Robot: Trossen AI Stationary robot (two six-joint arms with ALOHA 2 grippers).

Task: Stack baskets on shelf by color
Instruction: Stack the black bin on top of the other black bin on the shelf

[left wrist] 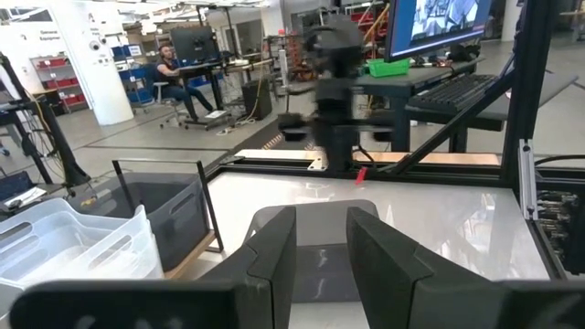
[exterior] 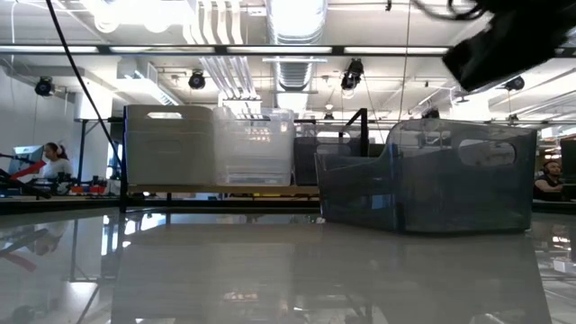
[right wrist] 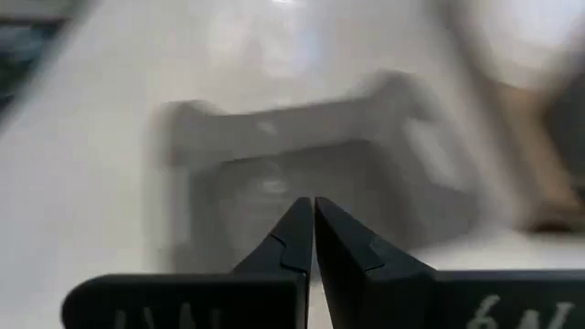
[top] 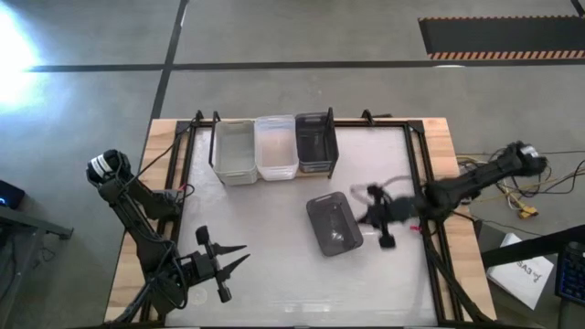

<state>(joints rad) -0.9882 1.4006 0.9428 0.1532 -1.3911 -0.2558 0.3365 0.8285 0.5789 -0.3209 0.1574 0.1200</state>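
Note:
Three baskets stand side by side on the shelf at the table's far side: a clear one, a whitish one and a dark grey one. Another dark grey basket rests upright on its base on the white tabletop, right of the middle. My right gripper is shut and hangs blurred just right of this basket, pointing at it on a downward slant. My left gripper stands open and level near the front left, with nothing between its fingers.
Black wire uprights frame the shelf, and black rails run along the table's left and right sides. Bare white tabletop lies between my left gripper and the loose basket. People sit at desks in the room beyond the table.

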